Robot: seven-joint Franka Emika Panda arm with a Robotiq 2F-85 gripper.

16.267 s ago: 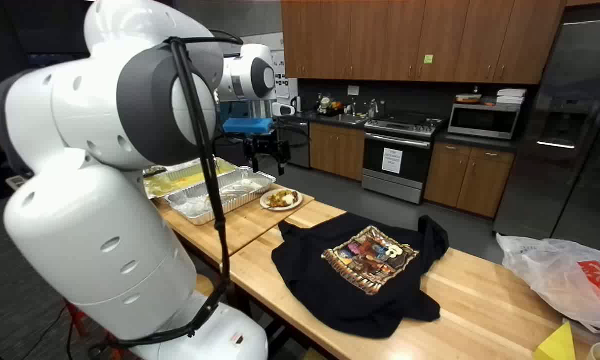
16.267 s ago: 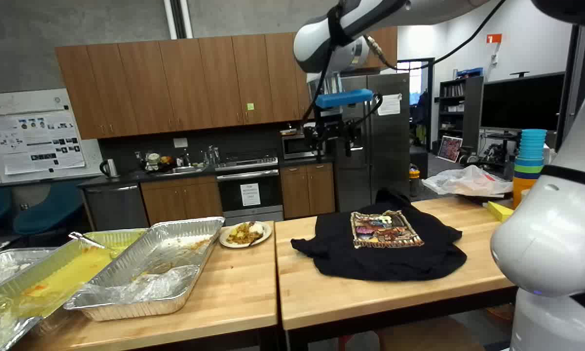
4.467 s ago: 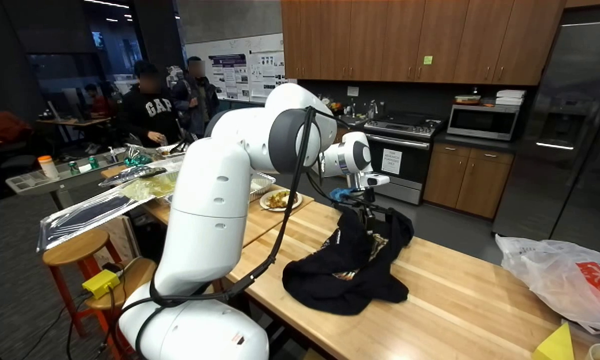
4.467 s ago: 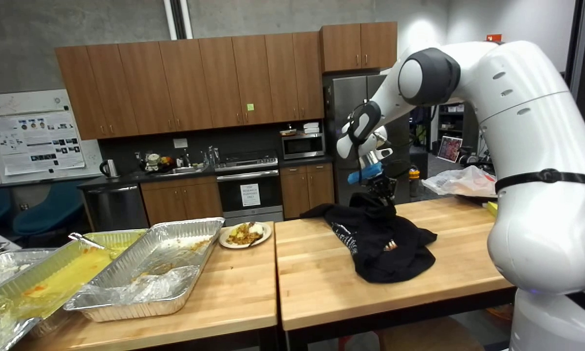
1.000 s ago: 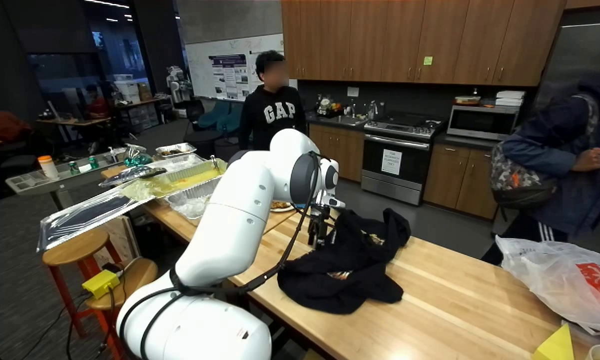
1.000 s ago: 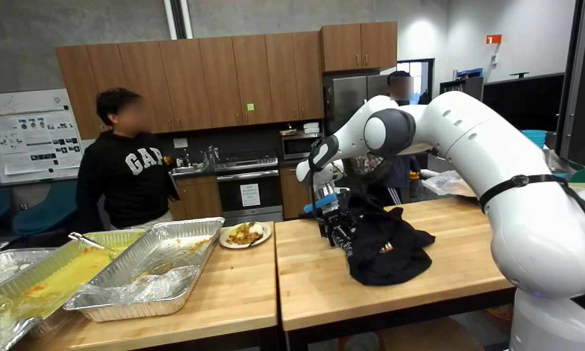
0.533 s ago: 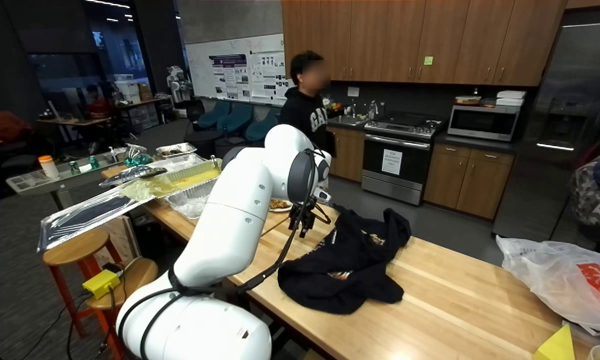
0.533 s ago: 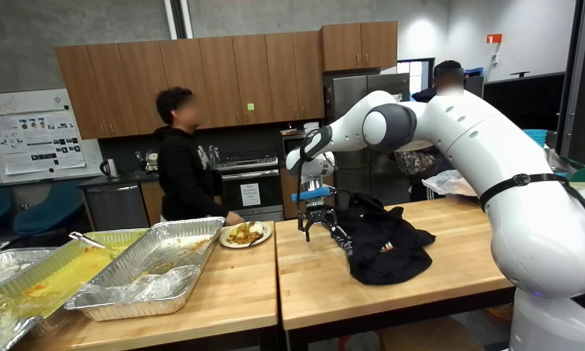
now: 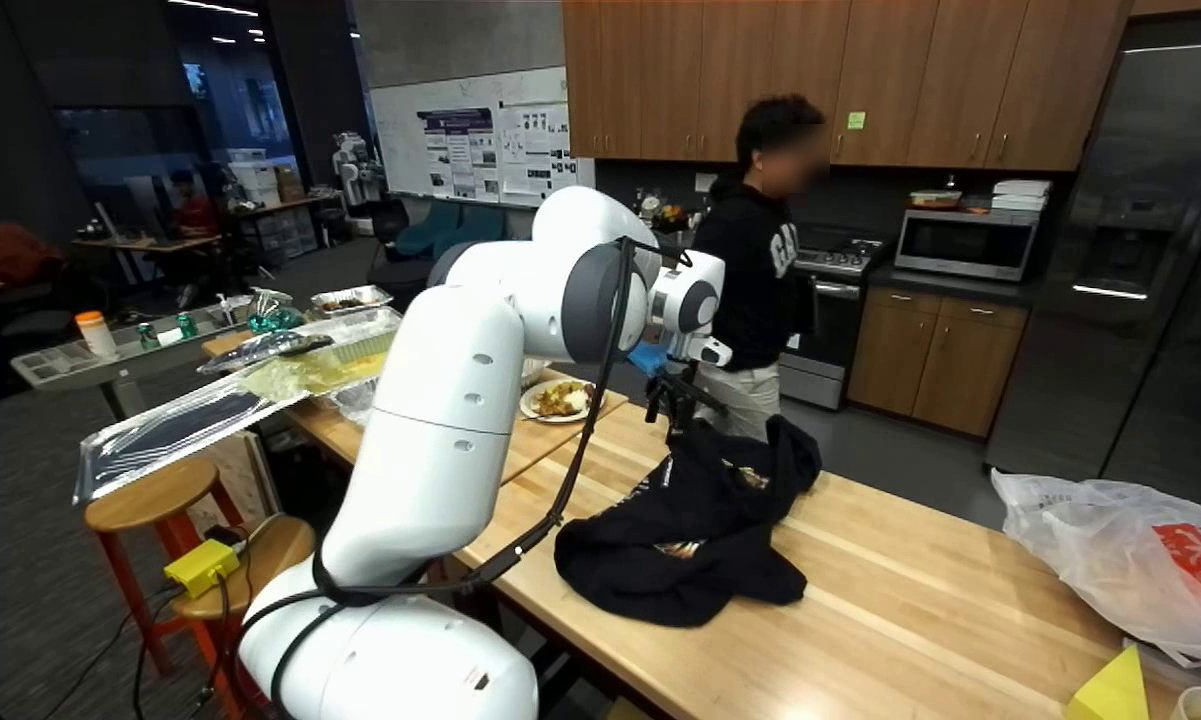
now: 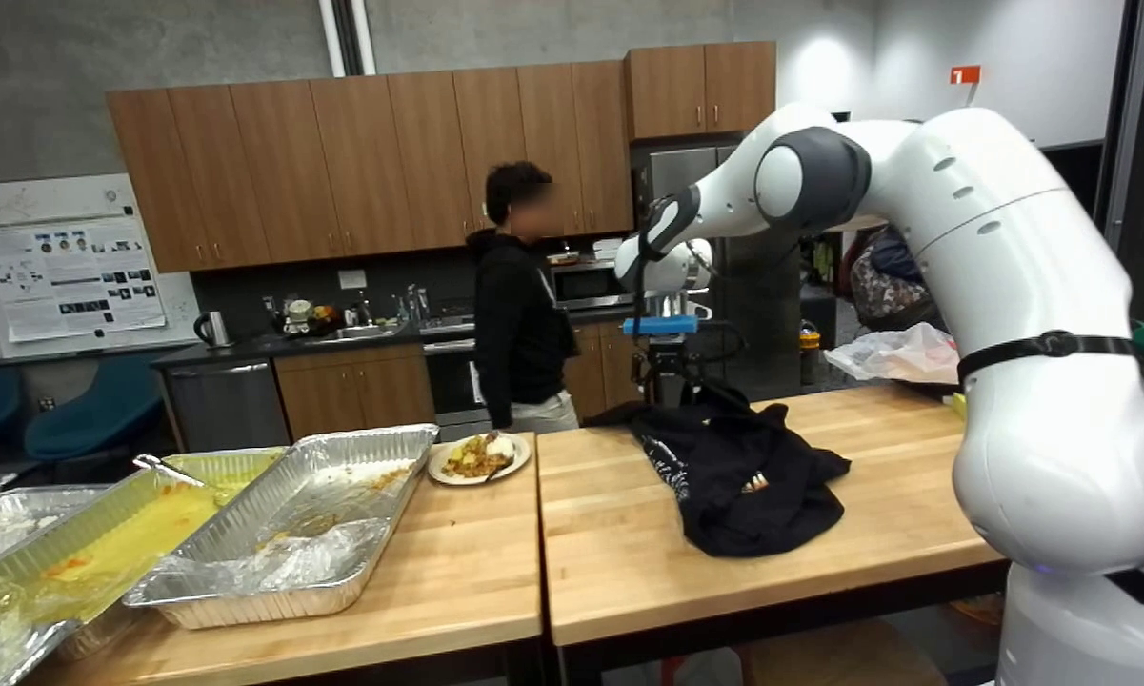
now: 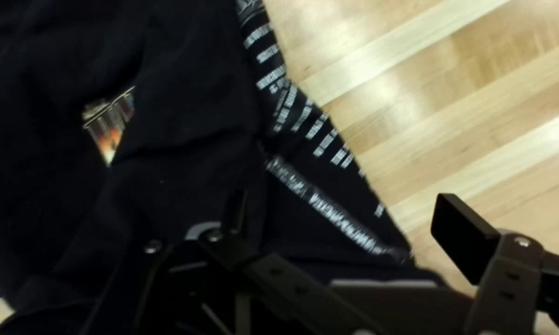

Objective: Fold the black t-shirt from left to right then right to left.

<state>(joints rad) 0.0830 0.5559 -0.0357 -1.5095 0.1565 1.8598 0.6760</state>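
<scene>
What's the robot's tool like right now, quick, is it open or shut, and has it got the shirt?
Tool: open, holding nothing; the shirt lies below it, not gripped.

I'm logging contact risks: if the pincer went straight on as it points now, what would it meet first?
Likely the black t-shirt: the open pincer points down across its edge, partly over bare table; how close is unclear.

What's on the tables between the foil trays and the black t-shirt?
In an exterior view, a plate of food, then wooden tabletop crossed by a seam, up to the black t-shirt.
</scene>
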